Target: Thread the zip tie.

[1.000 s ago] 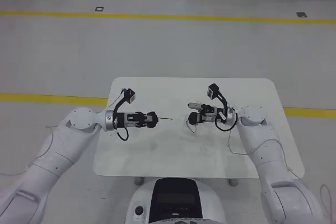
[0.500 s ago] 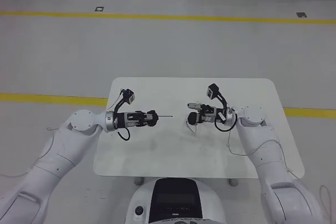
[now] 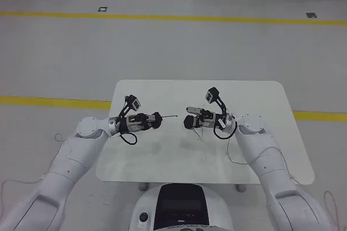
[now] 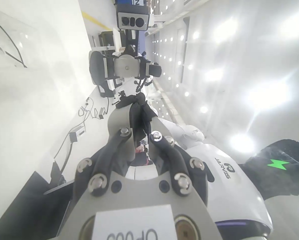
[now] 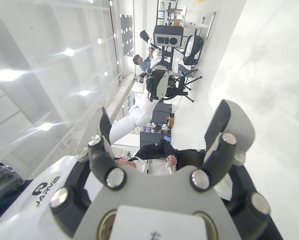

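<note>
Black plastic, thin and narrow: the zip tie (image 3: 168, 117) is sitting clenched in my left tool (image 3: 157, 119), up in the air above the desk (image 3: 179, 156). Its free tail is projecting toward my right tool (image 5: 162, 116), which is standing released, jaws spread wide with nothing between them. The two tools are facing each other, near but apart, and the tail's tip is stopping short of the right tool. I am judging the tie to be very light, smooth and springy. It is holding itself straight over this short overhang, yet it is likely to bow or flick aside under any push. I am rating slip as the main risk, the strip being slick and narrow. I am advising a hold close behind the tip, across the flat faces, to limit flex. Where the head is lying I cannot tell; in the left wrist view the tie is reading as a dark mass between the closed jaws.
</note>
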{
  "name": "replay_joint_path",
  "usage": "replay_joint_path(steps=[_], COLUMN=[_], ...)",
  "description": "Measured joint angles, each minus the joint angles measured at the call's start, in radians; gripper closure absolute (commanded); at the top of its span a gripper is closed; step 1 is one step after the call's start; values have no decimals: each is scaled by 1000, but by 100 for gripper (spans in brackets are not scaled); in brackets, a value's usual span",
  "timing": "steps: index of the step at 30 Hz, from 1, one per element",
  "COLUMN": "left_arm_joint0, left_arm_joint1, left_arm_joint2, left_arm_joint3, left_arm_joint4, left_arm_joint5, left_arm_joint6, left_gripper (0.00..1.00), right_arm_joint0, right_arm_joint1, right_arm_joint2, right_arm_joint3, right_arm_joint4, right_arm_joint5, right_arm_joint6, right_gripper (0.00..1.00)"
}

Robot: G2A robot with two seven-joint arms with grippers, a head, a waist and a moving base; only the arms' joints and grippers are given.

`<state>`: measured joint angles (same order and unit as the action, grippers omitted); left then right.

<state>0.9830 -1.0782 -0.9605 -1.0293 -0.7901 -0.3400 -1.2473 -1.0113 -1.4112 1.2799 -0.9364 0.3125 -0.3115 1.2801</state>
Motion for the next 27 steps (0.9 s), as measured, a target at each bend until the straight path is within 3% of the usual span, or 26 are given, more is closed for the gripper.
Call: replay_joint_path(steps=[3,10,15,19,27], left_arm_joint0=[-1,-1,-1,-1,-1], left_arm_joint1=[-23,-22,-22,-22,-22], left_arm_joint2=[-20,-20,-20,-20,-20], left_arm_joint3=[23,23,23,23,23], left_arm_joint4=[19,19,19,19,19], left_arm_joint5=[0,0,0,0,0], left_arm_joint6=[-16,-16,-16,-16,-16], left_gripper=[100,100,100,100,100], right_arm_joint0=[4,4,-23,-21,-30], right_arm_joint1=[0,0,-1,-1,-1], right_arm_joint2=[-6,-5,-19,-32,-37], right_arm_joint3=[6,5,-34,-19,-36], right_arm_joint4=[11,10,36,44,40], right_arm_joint5=[-27,-28,-7,18,25], right_arm_joint6=[-19,-20,-71,-120,-136], right_gripper=[0,0,0,0,0])
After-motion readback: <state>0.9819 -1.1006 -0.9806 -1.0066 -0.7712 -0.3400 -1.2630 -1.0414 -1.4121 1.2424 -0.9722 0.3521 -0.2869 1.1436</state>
